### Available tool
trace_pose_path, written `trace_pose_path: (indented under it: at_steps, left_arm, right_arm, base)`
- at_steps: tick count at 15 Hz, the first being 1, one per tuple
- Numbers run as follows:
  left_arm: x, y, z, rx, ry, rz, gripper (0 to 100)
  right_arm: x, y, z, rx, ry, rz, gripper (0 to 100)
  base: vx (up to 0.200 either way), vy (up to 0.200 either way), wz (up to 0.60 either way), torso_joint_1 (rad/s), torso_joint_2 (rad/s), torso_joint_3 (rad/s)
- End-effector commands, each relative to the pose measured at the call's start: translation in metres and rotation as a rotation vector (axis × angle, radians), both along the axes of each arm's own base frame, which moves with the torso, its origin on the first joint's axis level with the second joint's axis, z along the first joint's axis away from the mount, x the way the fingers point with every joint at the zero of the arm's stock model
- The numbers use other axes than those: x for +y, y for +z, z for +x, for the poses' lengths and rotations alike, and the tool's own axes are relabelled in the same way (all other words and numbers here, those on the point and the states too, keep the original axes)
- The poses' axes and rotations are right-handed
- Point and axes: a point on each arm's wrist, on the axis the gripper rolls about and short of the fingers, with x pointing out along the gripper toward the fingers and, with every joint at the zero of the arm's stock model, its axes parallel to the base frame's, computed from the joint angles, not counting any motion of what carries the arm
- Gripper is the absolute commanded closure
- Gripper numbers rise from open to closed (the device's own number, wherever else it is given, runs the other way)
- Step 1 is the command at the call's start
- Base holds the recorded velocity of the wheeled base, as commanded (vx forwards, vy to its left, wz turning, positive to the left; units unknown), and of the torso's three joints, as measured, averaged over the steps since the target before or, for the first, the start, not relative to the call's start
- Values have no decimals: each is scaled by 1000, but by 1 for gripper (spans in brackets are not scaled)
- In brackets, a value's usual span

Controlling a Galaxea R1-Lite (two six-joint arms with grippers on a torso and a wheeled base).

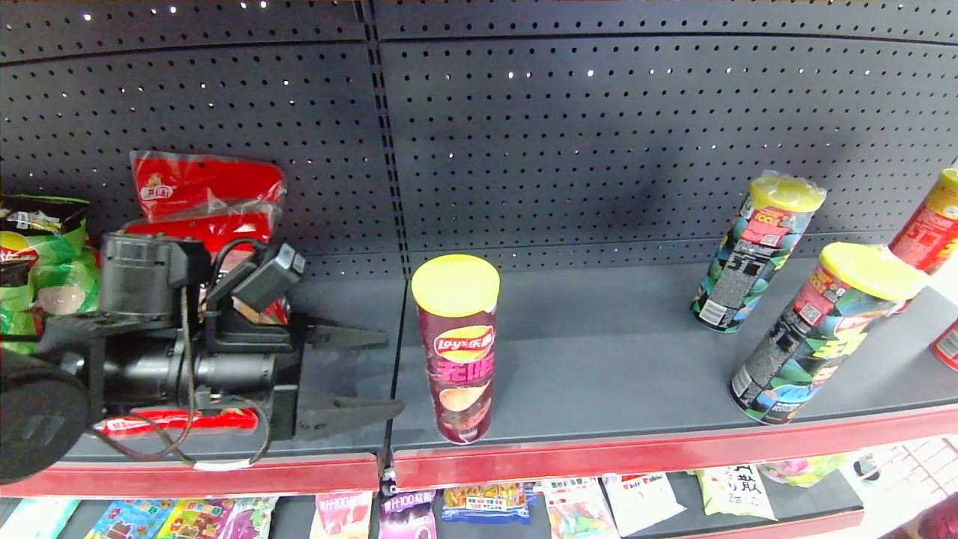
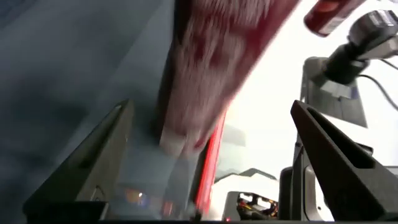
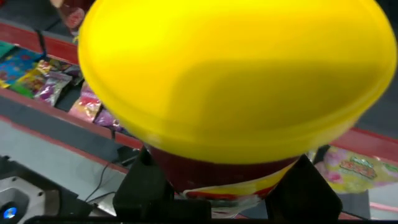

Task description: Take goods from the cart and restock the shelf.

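The shelf (image 1: 599, 359) runs broad and dark in front of me, a red lip along its front edge. Red bags (image 1: 202, 195) lean on the back panel at my left, and two green-and-black cans (image 1: 823, 337) stand tilted far to my right.

The maroon can (image 1: 456, 352) stands upright near the front lip, about mid-shelf. My left claw (image 1: 393, 373) lies level just beside it with its jaws spread wide and nothing between them. The fingertips stop short of the can's side, apart from it. From that wrist the can (image 2: 205, 74) shows as a blurred reddish column ahead of the gap.

My right claw (image 3: 224, 186) is closed on a red can (image 3: 217, 177), with a finger on each side of the body just under its yellow lid (image 3: 230, 74).

I judge these tubes light and stiff, though the wall would dent under a hard squeeze. The glossy wrap looks slippery. Tall and narrow, they should tip at a nudge. I would grip the body about halfway up, never by the lid, which may pop off
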Motion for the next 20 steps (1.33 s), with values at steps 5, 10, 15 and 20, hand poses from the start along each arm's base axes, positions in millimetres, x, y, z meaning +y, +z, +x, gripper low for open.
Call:
trace_pose_path:
  at_steps: [5,10,15,20]
  left_arm:
    - [40,-4,-76,-27,132,1,0]
    - [45,2,-102,-36,220,-2,0]
    - [45,6,-103,-47,240,-4,0]
    - [45,6,-102,-49,248,0,0]
  right_arm:
    - [45,64,92,109,261,-19,100]
    - [90,86,163,140,347,-21,100]
    - [144,80,245,38,289,-5,100]
    - [194,66,306,-13,256,49,100]
  base:
    - [0,0,0,0,0,0]
    - [0,0,0,0,0,0]
    - [0,0,0,0,0,0]
    - [0,0,0,0,0,0]
